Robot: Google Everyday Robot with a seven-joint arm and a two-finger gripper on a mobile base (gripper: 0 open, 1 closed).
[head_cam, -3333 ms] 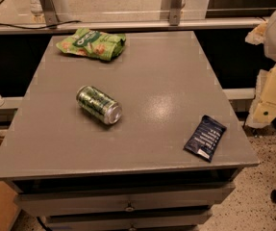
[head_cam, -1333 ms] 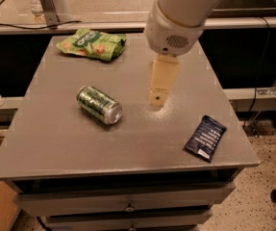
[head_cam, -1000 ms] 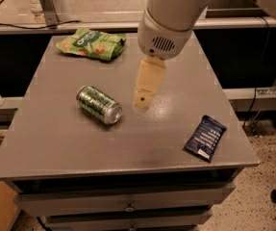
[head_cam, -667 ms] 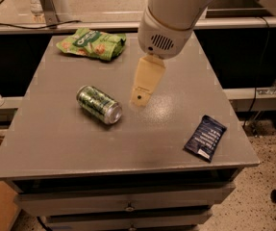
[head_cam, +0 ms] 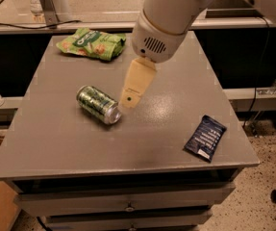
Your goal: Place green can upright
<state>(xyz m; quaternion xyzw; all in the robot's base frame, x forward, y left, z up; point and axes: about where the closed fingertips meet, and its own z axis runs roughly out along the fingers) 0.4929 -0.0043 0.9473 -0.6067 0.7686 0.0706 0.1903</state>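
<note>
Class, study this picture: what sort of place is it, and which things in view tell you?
Probably a robot test lab, not a home: a grey drawer-fronted table, a speckled hard floor, and a robot arm whose gripper hangs close by the green can lying on its side.

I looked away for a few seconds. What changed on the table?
The arm swung in from the picture's right, and the tool moved left toward the can; its tip now hangs just right of the can's silver end. Nothing was grasped. The can lies on its side where it was; the green bag and blue packet have not moved.
</note>
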